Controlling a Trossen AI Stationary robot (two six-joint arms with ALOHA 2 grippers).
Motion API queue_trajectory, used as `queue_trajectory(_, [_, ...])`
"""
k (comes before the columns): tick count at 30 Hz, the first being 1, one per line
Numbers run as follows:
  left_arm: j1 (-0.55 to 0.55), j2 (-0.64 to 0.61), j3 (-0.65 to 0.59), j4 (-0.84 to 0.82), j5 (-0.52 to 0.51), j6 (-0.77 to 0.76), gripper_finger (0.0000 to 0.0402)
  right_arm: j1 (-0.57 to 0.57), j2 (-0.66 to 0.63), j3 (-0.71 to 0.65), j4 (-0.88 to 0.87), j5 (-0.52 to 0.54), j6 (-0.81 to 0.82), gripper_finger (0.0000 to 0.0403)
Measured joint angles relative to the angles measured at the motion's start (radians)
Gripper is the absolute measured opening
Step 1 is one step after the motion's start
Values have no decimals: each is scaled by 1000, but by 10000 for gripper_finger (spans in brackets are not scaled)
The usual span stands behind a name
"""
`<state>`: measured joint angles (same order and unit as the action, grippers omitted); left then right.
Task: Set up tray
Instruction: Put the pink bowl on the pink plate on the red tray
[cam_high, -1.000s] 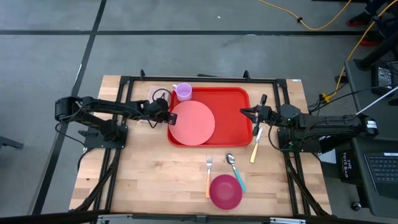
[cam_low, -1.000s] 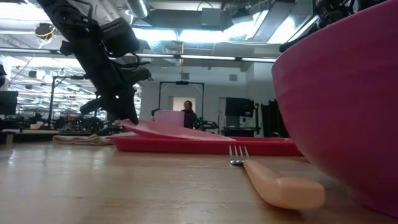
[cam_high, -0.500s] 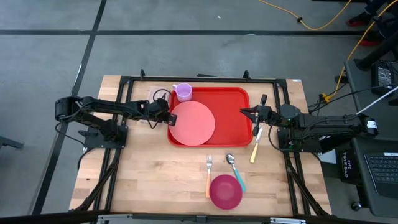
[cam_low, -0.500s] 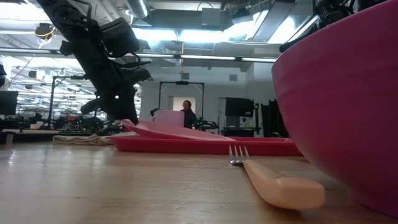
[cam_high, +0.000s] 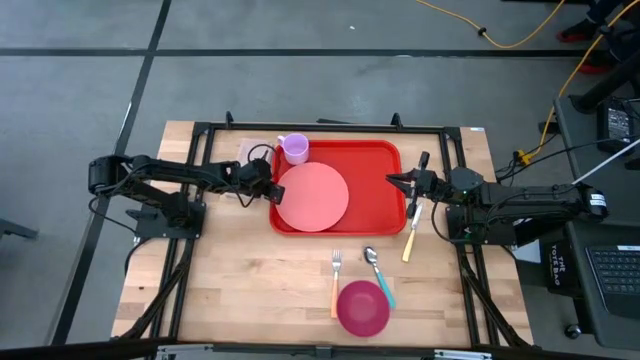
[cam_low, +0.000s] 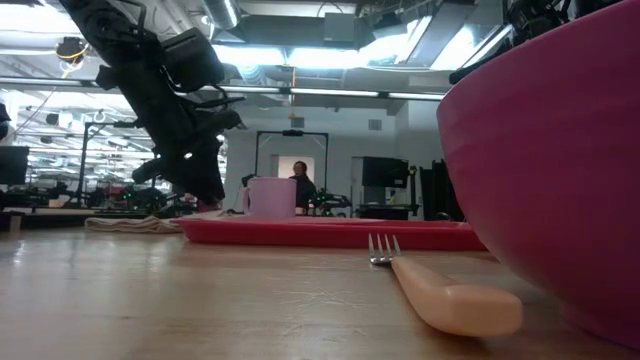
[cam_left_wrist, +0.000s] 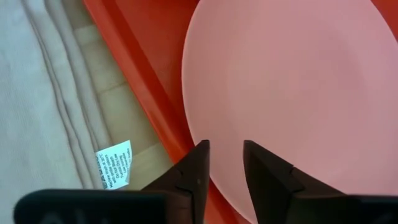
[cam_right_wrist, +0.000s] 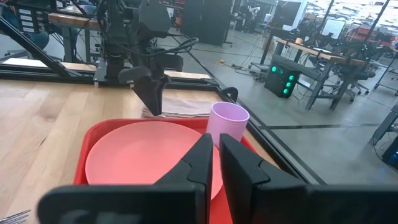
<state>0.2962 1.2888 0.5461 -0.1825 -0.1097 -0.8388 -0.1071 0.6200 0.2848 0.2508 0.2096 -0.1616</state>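
Observation:
The red tray lies at the table's far middle. A round pink plate rests flat inside it, toward its left end. A purple cup stands upright in the tray's far left corner. My left gripper is open at the tray's left side. Its fingertips slant down just over the plate's left rim, and nothing is between them. My right gripper hovers level over the tray's right end, shut and empty, pointing at the plate and cup.
A beige folded cloth lies left of the tray under my left arm. A cream-handled knife lies near the tray's right corner. Toward the near edge are a fork, a spoon and a magenta bowl.
My left gripper has opened and let go of the plate's left rim. That rim was raised, so the plate stood tilted. The plate has dropped flat into the tray and sits slightly farther toward the table's right. The cup behind it now shows in the low view.

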Motion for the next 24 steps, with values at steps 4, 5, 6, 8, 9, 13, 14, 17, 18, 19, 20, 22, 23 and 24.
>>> queue_trajectory(4, [0,-2,10,-2,15,34,98,0,0,0,0,0,0,36])
queue_trajectory(5, [0,-6,18,-2,23,48,99,0,0,0,0,0,0,36])
queue_trajectory(6, [0,-11,26,0,30,61,100,0,0,0,0,0,0,36])
queue_trajectory(8, [0,-26,43,-1,34,94,100,0,0,0,0,0,0,36])
queue_trajectory(9, [0,-36,52,-1,34,114,100,0,0,0,0,0,0,36])
queue_trajectory(13, [0,-81,81,-1,29,230,100,0,0,0,0,0,0,36])
queue_trajectory(14, [0,-92,86,0,27,259,100,0,0,0,0,0,0,36])
queue_trajectory(17, [0,-132,89,-1,25,333,99,0,0,0,0,0,0,36])
queue_trajectory(18, [0,-146,89,-5,25,362,98,0,0,0,-1,0,0,36])
queue_trajectory(19, [0,-158,89,-12,23,391,96,0,0,0,-1,0,0,36])
queue_trajectory(20, [0,-170,89,-20,17,423,94,0,0,0,-1,0,0,36])
queue_trajectory(22, [0,-193,89,-35,-8,481,88,0,0,0,-1,0,0,36])
queue_trajectory(23, [-4,-201,89,-46,-29,511,84,0,0,0,-1,0,0,36])
queue_trajectory(24, [-9,-208,89,-57,-53,540,79,0,0,0,-1,0,0,36])
